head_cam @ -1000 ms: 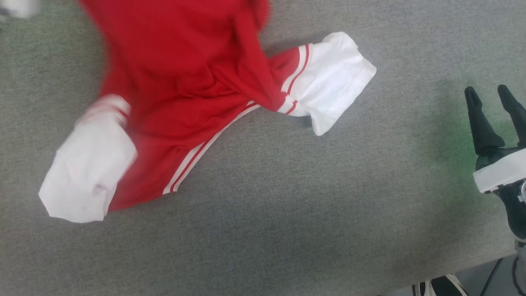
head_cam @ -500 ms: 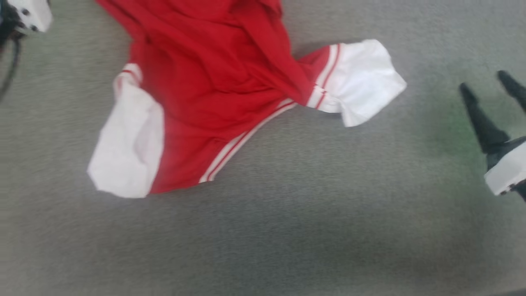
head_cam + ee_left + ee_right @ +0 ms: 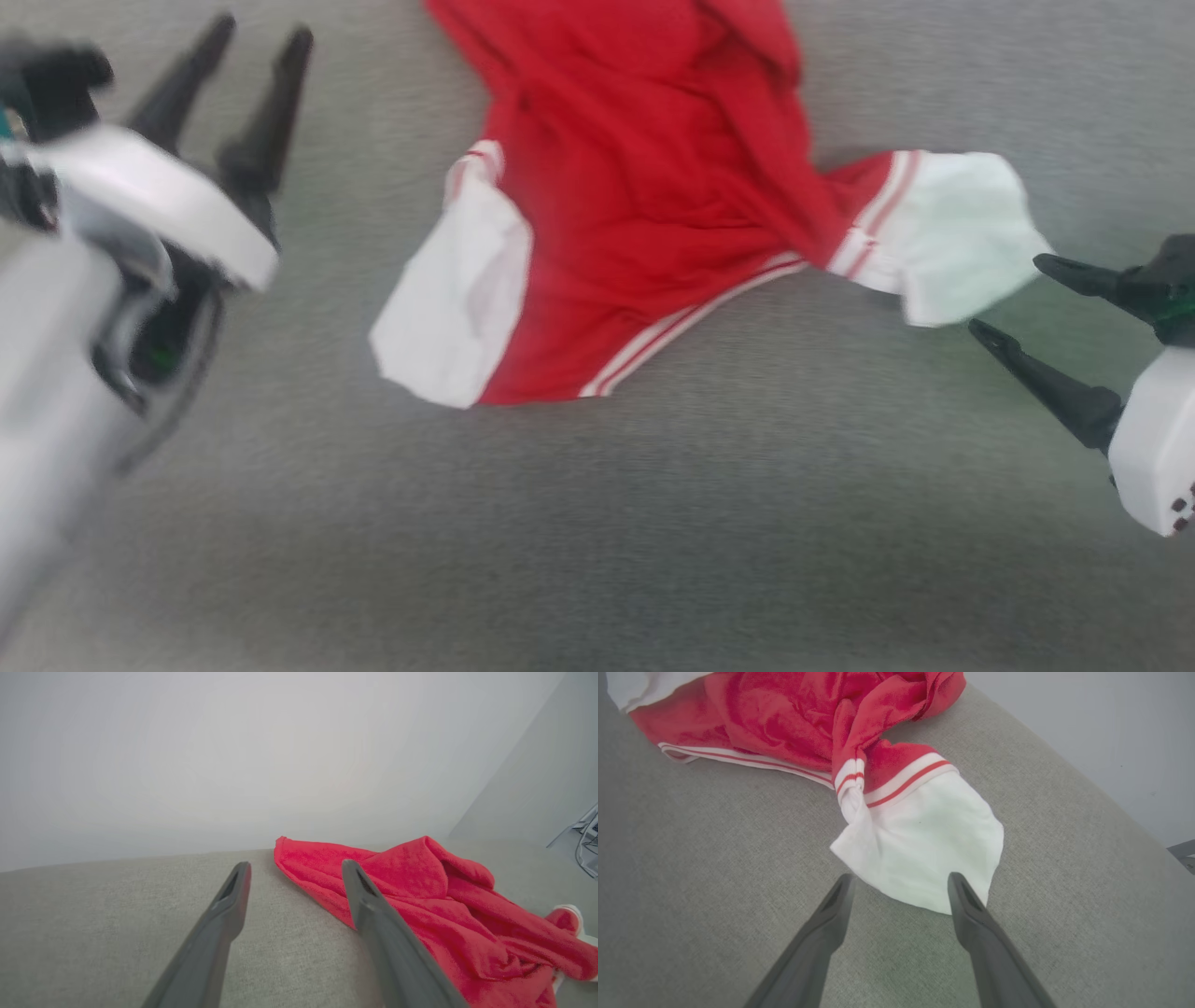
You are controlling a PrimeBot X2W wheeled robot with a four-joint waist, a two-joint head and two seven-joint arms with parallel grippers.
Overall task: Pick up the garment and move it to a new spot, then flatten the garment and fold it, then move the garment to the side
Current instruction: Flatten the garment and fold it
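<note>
1. A grey woven fabric surface [image 3: 597,560] covers the whole work area. In the left wrist view a plain pale wall [image 3: 233,742] rises behind its far edge.
2. There is one garment [image 3: 644,205], red and crumpled. In the head view it lies on the surface from the centre up to 12 o'clock.
3. It shows two white sleeves. One sleeve [image 3: 448,299] lies toward 9 o'clock of the red body, and the other sleeve [image 3: 962,233] toward 3 o'clock.
4. White-and-red striped trim [image 3: 691,313] runs along the body's lower edge and circles each sleeve seam.
5. There are two grippers, each with two dark fingers.
6. The left gripper [image 3: 261,33] is at 10 o'clock in the head view, blurred and well apart from the garment. Its fingers are spread with nothing between them.
7. The right gripper [image 3: 1008,296] is at 3 o'clock, its fingers wide apart and holding nothing.
8. In the right wrist view the right gripper [image 3: 901,876] points at the white sleeve's hem, which lies just beyond the fingertips. One finger overlaps the hem's edge, and I cannot tell whether they touch.
9. In the left wrist view one finger of the left gripper [image 3: 295,864] crosses in front of the garment's red edge.
10. At 3 o'clock in that view, thin dark lines [image 3: 589,840] stand beyond the surface. They may be cables or rods.
</note>
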